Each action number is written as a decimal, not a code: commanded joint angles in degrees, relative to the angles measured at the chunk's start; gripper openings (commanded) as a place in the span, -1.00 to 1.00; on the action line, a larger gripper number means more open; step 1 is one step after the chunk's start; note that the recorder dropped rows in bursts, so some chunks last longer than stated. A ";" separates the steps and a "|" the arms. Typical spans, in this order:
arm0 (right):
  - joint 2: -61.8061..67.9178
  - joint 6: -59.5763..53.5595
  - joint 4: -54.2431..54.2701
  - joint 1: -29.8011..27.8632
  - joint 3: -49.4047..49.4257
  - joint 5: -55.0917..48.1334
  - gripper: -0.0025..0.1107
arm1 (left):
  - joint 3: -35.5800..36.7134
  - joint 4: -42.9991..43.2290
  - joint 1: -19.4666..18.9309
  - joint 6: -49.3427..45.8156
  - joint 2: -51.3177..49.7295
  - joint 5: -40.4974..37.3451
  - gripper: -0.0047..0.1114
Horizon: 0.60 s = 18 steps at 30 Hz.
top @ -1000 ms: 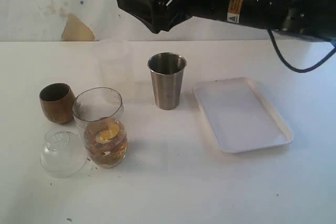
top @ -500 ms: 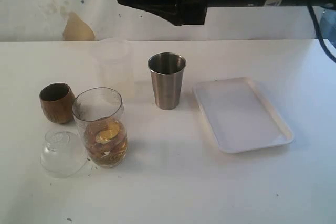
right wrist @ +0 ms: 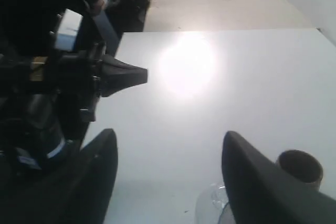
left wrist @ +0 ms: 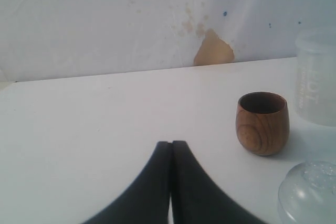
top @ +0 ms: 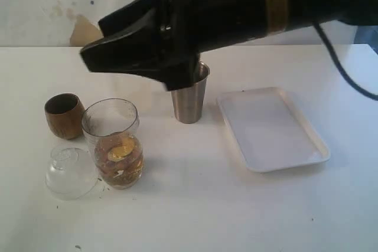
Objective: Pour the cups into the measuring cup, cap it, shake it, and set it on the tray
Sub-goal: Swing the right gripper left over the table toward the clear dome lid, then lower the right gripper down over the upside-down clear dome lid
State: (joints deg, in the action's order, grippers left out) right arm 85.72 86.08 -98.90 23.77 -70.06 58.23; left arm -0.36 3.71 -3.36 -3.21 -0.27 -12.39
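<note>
The drinking glass (top: 115, 143), clear with brown and gold contents low inside, stands uncapped at the front left. The brown wooden cup (top: 64, 115) is just left of it. The steel tumbler (top: 189, 103) stands mid-table, its rim hidden by my right arm. My right gripper (top: 93, 42) hangs open high over the table and holds nothing. In its wrist view the right gripper (right wrist: 170, 140) shows wide-apart fingers, with the wooden cup (right wrist: 300, 167) beyond one finger. My left gripper (left wrist: 171, 144) is shut and empty, low over the table beside the wooden cup (left wrist: 262, 123). The white tray (top: 313, 140) lies at the right.
A clear dome lid (top: 71, 172) rests on the table in front of the wooden cup. A frosted cup (left wrist: 316, 77) stands behind the wooden cup; my right arm hides it in the exterior view. The left arm's gripper (right wrist: 131, 74) shows in the right wrist view.
My right arm has swung left and lower across the exterior view, now covering the frosted cup and the tumbler's rim. Nothing on the table has moved.
</note>
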 commanded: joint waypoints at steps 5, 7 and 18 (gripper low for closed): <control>-0.25 9.04 -1.05 19.00 -2.96 -41.18 0.00 | 0.36 0.45 -0.17 0.08 0.27 0.75 -0.92; 0.39 3.88 -1.05 23.29 -3.75 -50.56 0.00 | 0.36 0.45 -0.17 0.08 0.27 0.75 -0.92; 13.21 -53.84 44.34 38.32 -18.98 -101.38 0.00 | 0.36 0.45 -0.17 0.08 0.27 0.75 -0.92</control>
State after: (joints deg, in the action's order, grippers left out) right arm 95.89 50.03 -75.72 61.55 -83.06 -37.51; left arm -0.36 3.71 -3.36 -3.21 -0.27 -12.39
